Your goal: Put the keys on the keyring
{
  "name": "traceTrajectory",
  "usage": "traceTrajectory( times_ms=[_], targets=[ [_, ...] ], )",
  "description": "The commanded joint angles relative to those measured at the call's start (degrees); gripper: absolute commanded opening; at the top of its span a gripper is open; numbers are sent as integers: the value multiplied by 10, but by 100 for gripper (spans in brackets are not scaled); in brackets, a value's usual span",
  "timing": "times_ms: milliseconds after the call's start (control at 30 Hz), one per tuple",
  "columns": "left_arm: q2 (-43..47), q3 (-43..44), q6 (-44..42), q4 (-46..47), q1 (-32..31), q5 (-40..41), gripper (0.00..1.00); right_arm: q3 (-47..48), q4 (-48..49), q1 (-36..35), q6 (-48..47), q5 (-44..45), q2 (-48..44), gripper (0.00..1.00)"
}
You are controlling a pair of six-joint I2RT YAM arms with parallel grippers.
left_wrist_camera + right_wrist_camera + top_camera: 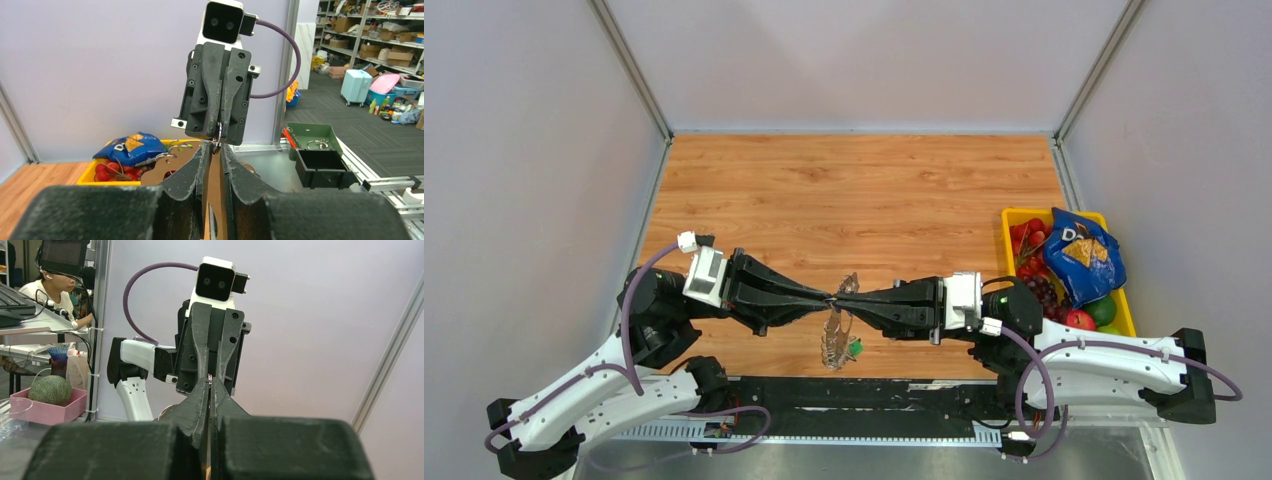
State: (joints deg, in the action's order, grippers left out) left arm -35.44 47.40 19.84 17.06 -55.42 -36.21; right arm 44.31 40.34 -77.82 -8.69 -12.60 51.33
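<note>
My left gripper (828, 298) and right gripper (848, 300) meet tip to tip above the near middle of the wooden table (854, 190). The keyring (848, 284) is pinched between them. Its fringe of chain pieces (833, 342) and green tag (855, 348) hang below. In the left wrist view my left gripper (214, 148) is shut above a thin flat brown piece (165, 167) with holes and rings. A small metal ring (218, 136) sits at the tips. In the right wrist view my right gripper (209, 382) is shut on a small silver ring (209, 378). No separate keys can be made out.
A yellow bin (1116, 300) with fruit and a blue chip bag (1079, 255) stands at the table's right edge; the bag also shows in the left wrist view (131, 146). Grey walls enclose the table on three sides. Green and black boxes (320, 160) lie off the table.
</note>
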Motion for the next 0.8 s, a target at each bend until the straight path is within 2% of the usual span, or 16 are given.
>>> traceTrajectory(
  times_ms=[0,167,367,567,667,767],
  targets=[
    [5,9,-4,11,-1,-6,20,27,30,-3,-5,-7,-3,0],
    [5,12,-4,11,-2,-4,21,30,23,-3,-4,-8,0,0],
    [6,14,-5,10,-2,0,27,30,18,-3,-4,-8,0,0],
    [6,16,-7,7,-1,2,27,32,15,-3,-3,-10,2,0],
    [5,17,-8,6,-1,1,25,31,17,-3,-3,-10,3,0],
    [1,22,-11,-2,-1,-1,16,34,17,-3,-3,-12,4,0]
  ],
)
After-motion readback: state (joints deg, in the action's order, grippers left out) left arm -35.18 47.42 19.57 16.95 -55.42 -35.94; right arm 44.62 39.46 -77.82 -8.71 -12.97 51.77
